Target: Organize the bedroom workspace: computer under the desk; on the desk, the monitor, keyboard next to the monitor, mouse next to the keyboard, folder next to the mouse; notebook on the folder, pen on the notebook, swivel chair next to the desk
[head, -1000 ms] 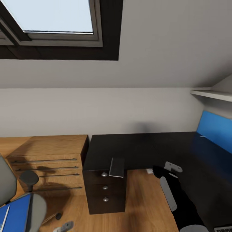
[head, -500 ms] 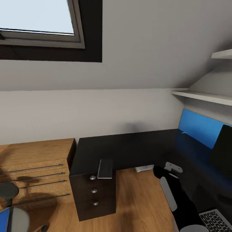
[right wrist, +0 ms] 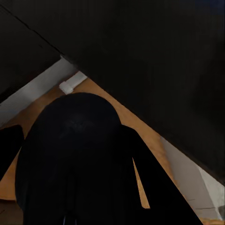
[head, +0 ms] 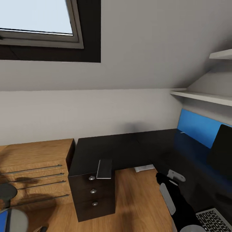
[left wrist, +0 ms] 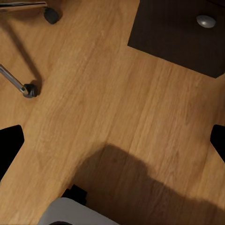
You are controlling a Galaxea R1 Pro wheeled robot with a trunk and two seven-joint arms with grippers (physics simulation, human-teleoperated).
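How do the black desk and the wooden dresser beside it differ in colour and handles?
The desk is black, the dresser light wood. The desk's drawers carry small round knobs, the dresser's drawers long thin bar handles. Both stand on the wooden floor against the same wall and hold stacked drawers.

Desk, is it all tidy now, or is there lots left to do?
Partly. The monitor and keyboard already sit on the desk. The right gripper has something dark before it, maybe the mouse; I cannot tell. The swivel chair stands off by the wooden drawers, so chair, folder, notebook and pen remain.
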